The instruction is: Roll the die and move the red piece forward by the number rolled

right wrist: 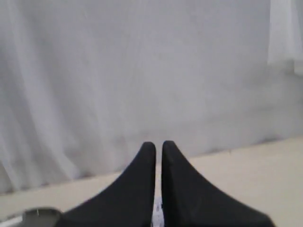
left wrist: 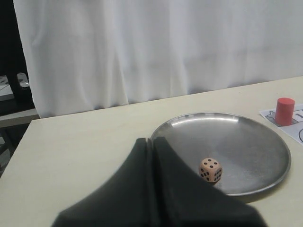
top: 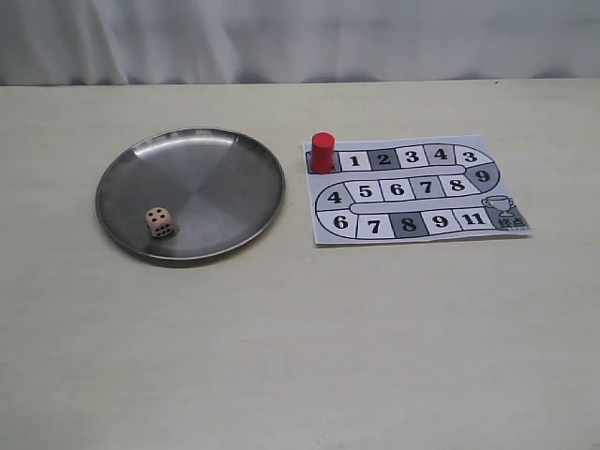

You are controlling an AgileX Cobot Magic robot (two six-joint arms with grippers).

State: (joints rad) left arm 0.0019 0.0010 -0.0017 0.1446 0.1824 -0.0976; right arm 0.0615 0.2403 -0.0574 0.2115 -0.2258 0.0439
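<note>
Left gripper [left wrist: 152, 141] pressed closed, holding nothing, above the near edge of the table [top: 300, 356]; right gripper [right wrist: 158, 145] empty too, only a thin slit between its fingers. Beyond, the die [top: 159, 222] rests by the near-left rim of the steel plate [top: 234, 150]. Farther, the red piece [top: 322, 152] stands upright on the far-left corner of the board [top: 427, 187].

Die [top: 159, 222] in the plate's [top: 220, 173] near-left part, plate left of the board [top: 424, 204], piece [top: 322, 153] on the board's far-left square.

Steel plate [top: 220, 173] left of numbered board [top: 427, 187] (apart).
</note>
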